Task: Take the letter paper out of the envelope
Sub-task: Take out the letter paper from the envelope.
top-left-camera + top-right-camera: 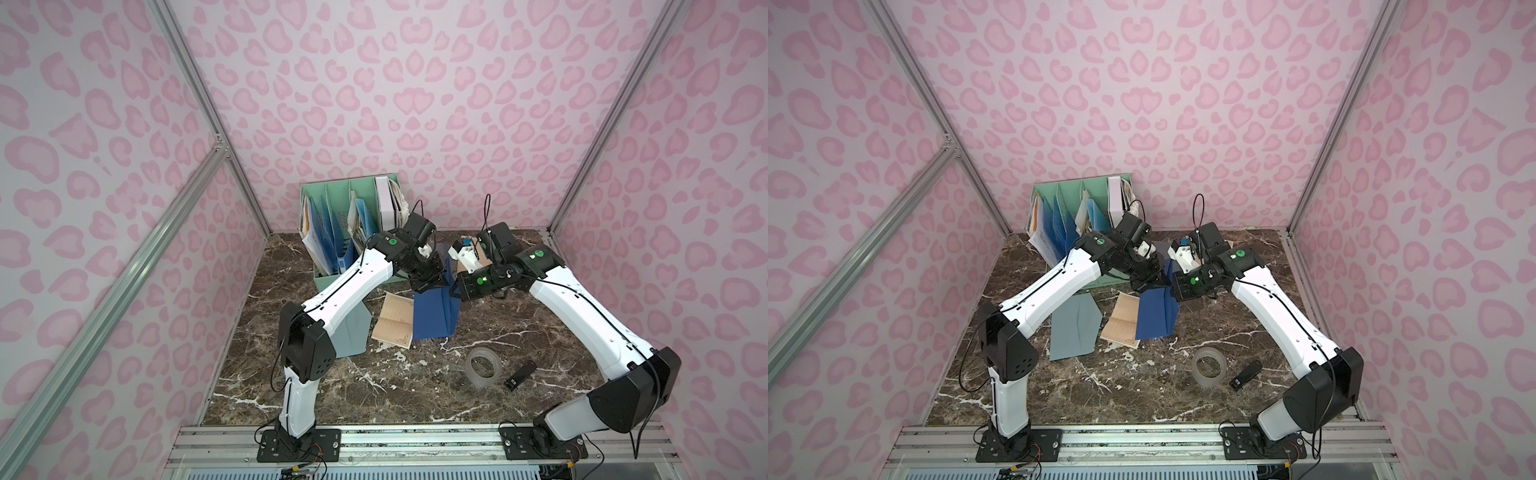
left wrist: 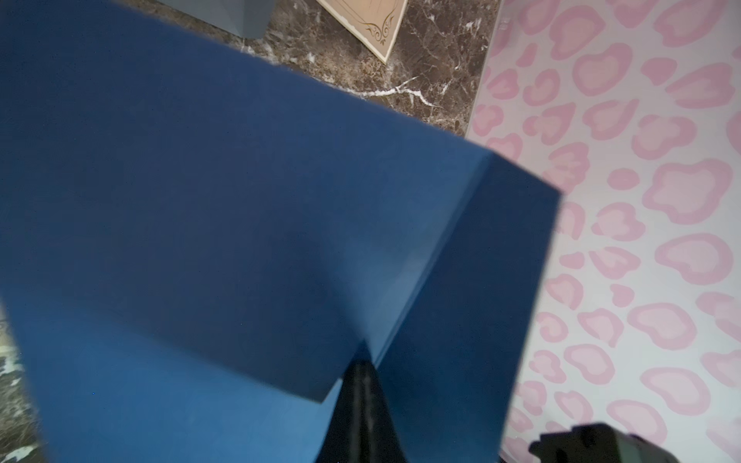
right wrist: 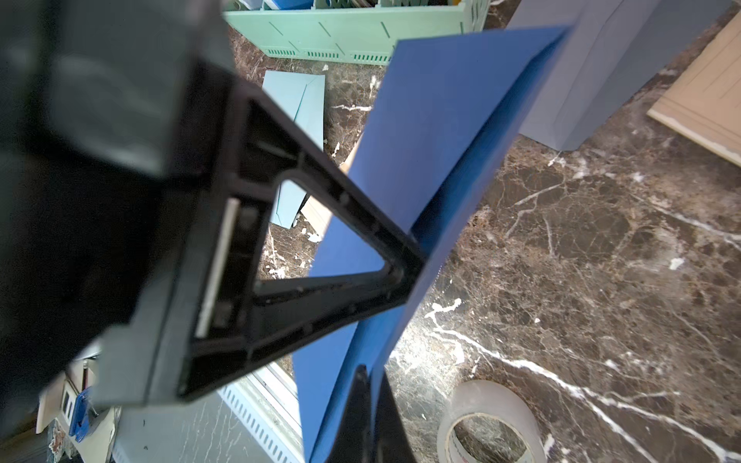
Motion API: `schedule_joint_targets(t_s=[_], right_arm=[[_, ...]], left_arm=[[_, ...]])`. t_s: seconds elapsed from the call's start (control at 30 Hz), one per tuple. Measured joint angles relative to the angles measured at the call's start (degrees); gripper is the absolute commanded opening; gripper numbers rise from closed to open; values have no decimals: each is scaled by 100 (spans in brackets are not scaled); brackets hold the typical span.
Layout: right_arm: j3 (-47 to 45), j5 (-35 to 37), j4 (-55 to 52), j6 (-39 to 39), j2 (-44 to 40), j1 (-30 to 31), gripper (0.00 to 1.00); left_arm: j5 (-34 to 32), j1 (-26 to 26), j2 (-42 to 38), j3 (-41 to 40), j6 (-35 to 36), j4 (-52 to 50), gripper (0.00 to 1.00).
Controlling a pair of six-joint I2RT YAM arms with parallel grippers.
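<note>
Envelope [image 1: 434,316], matte dark-blue paper, creased, held upright over veined marble tabletop [image 1: 519,332]; left gripper [image 2: 363,364] and right gripper [image 3: 361,371] both pinch its upper edge. Beige letter paper [image 1: 395,322] lies flat just beside it.

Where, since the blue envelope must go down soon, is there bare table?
Bare: the front strip of table, from the near edge up to the grey envelope, letter and tape; also the patch right of the blue envelope, behind the tape. Crowded: the middle and back left, around the envelopes, letter and rack.
</note>
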Motion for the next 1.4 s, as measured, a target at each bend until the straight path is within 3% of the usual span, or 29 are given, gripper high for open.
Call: schedule_joint_targets(t_s=[0.33,0.63,1.4], right_arm=[[98,251,-66,-61,103,157,0],[105,326,-61,-61,111,197,0],[197,234,-33,28,107,291,0]], left_arm=[[-245,-35,247,595,321,-621,0],[-592,-61,564,1427,719,-1493,6],[-933,-68,715,1622,929,-1888,8]])
